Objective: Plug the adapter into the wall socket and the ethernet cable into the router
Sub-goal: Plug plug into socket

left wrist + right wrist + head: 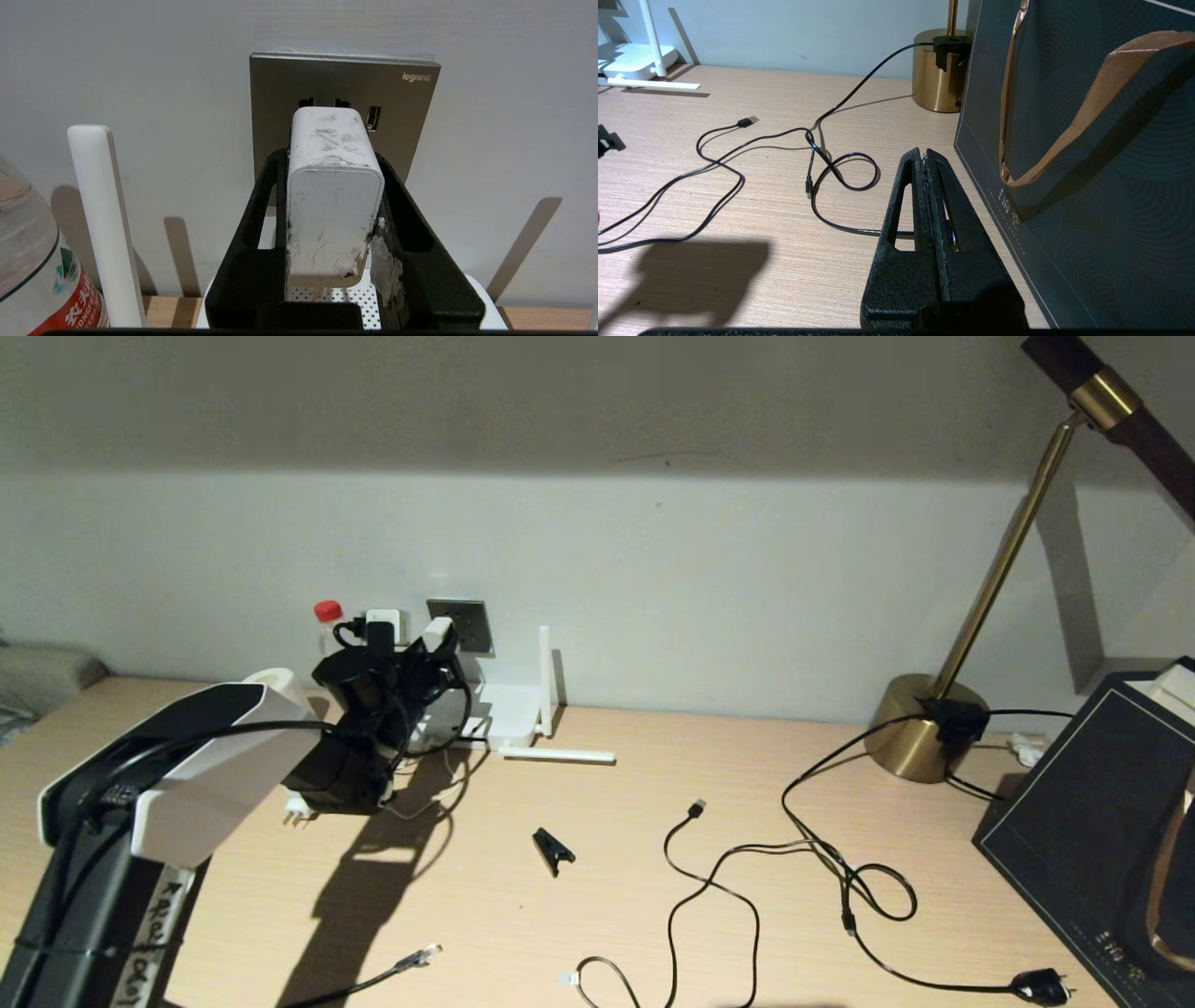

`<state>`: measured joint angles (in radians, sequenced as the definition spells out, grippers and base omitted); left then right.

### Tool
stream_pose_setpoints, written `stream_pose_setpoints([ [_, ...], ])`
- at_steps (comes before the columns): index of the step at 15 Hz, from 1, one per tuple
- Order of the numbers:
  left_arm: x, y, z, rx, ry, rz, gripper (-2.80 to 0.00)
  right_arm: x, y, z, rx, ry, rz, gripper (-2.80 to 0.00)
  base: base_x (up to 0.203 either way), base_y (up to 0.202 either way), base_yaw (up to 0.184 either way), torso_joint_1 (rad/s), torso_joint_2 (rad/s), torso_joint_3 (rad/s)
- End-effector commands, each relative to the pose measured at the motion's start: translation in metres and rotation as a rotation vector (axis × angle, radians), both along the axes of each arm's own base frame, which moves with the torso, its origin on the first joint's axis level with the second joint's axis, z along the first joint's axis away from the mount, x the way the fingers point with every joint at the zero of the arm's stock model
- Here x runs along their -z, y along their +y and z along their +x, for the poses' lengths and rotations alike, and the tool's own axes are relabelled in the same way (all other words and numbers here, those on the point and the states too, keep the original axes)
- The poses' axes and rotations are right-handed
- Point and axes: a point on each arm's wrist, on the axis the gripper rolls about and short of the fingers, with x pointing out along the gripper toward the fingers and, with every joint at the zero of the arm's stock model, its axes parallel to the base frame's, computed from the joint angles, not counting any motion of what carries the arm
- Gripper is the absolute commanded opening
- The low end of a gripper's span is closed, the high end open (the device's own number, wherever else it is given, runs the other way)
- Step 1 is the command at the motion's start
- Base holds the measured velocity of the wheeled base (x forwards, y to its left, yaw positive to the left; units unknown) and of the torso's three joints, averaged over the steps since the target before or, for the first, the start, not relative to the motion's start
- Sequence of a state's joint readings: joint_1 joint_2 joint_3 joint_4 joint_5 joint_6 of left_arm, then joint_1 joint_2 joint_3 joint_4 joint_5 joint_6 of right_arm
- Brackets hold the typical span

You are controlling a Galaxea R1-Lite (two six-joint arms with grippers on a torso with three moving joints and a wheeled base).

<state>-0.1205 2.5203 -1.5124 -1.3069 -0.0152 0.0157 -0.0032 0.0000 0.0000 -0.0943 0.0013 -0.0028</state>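
Note:
My left gripper (pixel 425 658) is shut on the adapter (pixel 334 196), a scuffed white block clamped between both black fingers. The adapter's front end is right at the grey wall socket (pixel 327 79), below its two upper holes and USB port; its pins are hidden. In the head view the adapter (pixel 436 637) sits just left of the socket (pixel 464 623). The white router (pixel 509 714) lies under the gripper against the wall, one antenna (pixel 100 210) upright. The ethernet cable's clear connector (pixel 420 956) lies loose at the table's front. My right gripper (pixel 923 154) hovers shut and empty beside a dark bag.
A red-capped water bottle (pixel 328 613) stands left of the socket. A brass lamp (pixel 924 728) and a dark bag (pixel 1092 821) occupy the right side. A thin USB cable (pixel 695 809) and a small black clip (pixel 553 849) lie mid-table, a black mains plug at the front right.

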Motion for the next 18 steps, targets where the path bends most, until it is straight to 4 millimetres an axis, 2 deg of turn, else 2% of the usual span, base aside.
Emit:
stream_pose_setpoints([
  [1, 0.0012, 0.0026, 0.0021, -0.006, -0.006, -0.001, -2.80, 0.0097, 0.0000, 0.0029, 0.000, 0.036, 0.000, -2.80, 0.000, 0.000, 0.000, 0.000, 0.00, 0.000],
  [18, 0.0014, 0.0041, 0.0085, -0.009, -0.009, 0.000, -2.80, 0.0097, 0.0000, 0.0029, 0.000, 0.036, 0.000, -2.80, 0.000, 0.000, 0.000, 0.000, 0.00, 0.000],
])
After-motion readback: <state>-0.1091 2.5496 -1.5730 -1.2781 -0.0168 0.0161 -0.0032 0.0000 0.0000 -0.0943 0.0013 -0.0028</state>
